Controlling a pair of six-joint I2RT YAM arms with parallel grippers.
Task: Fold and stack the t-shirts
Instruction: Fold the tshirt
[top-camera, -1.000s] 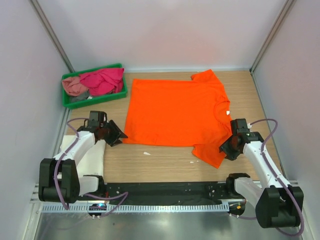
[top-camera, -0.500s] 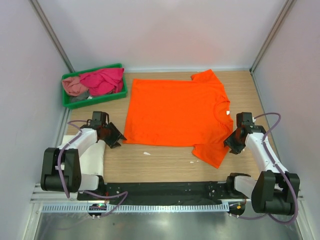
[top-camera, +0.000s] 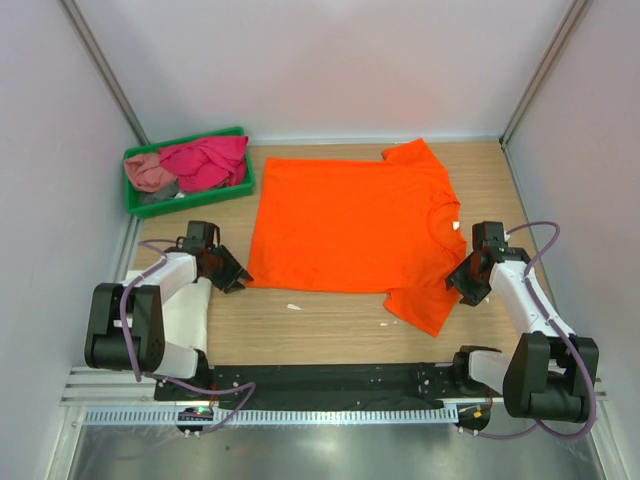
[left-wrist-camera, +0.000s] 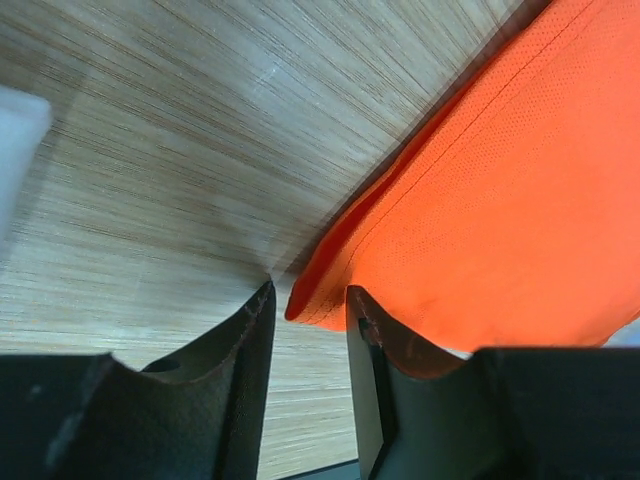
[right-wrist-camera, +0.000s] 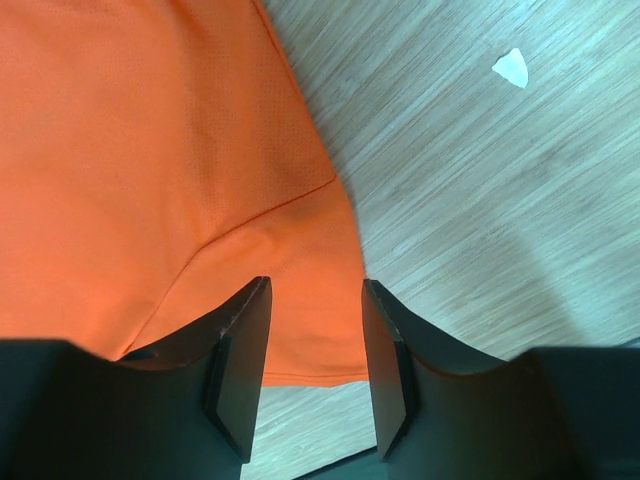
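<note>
I see the orange t-shirt (top-camera: 350, 220) spread flat on the table (top-camera: 330, 325). My left gripper (top-camera: 233, 271) stands parted astride its 8 o'clock hem corner. My right gripper (top-camera: 460, 282), parted too, straddles the 4 o'clock sleeve edge.

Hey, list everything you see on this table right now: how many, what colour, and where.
Short-sleeved cloth t-shirt: one, bright orange, spread flat mid-table.
Crumpled magenta cloth shirt: one, magenta, in the tray, right side.
Crumpled pink cloth shirt: one, dusty pink, in the tray, left side.
Rectangular plastic tray: one, green, far left corner.
Folded white cloth: one, white, near left edge, partly under the left arm.
Small scraps: two, white, on bare wood by the orange shirt's near edge.
Wooden table: one, light brown.
Left end effector: one, black, open, astride the orange shirt's near left corner.
Right end effector: one, black, open, astride its near sleeve.
</note>
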